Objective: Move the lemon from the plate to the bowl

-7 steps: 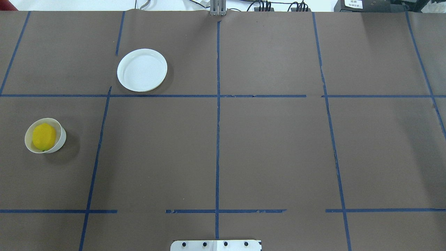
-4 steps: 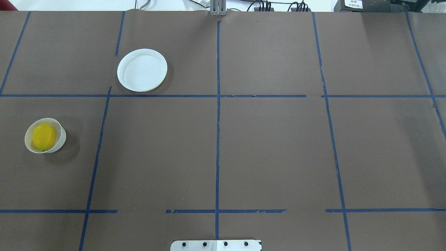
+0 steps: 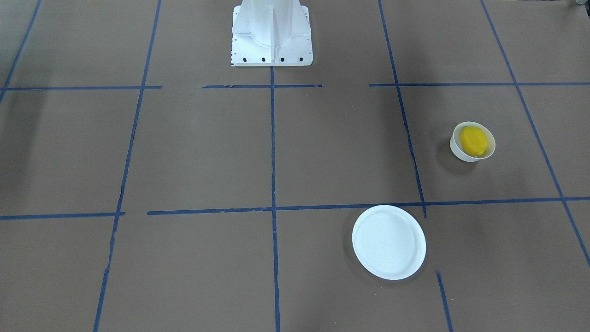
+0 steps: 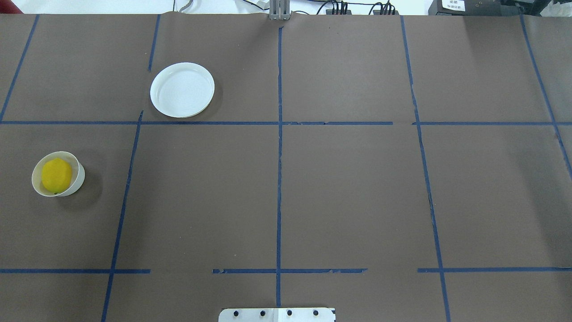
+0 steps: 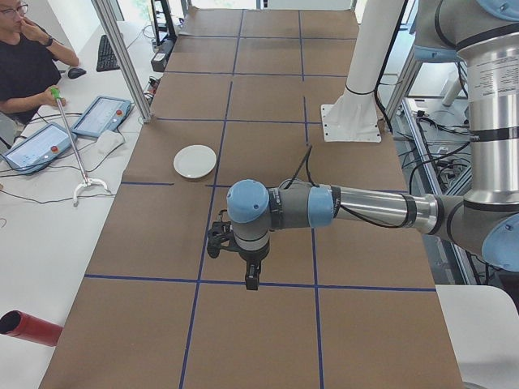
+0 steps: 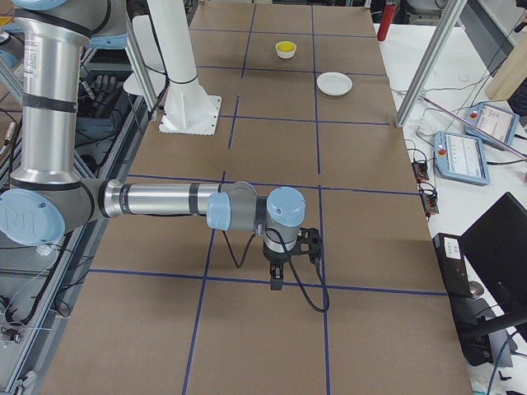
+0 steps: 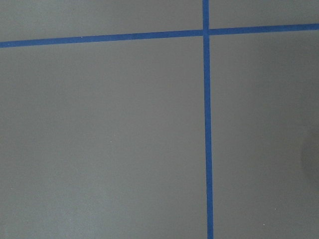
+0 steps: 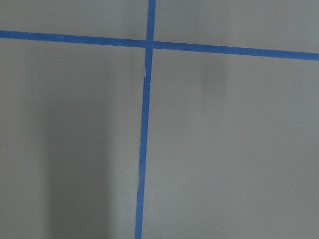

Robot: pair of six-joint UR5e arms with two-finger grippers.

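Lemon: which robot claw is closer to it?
Left. The left claw hangs over the table's left end, the lemon's side; the right claw hangs over the opposite end, far from it.

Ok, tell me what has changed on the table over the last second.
Nothing visibly changed in the overhead view. The lemon lies in the bowl on the robot's left side, exactly where it was, and the plate sits empty in the same spot farther out on the table. No arm enters that view, then or now.
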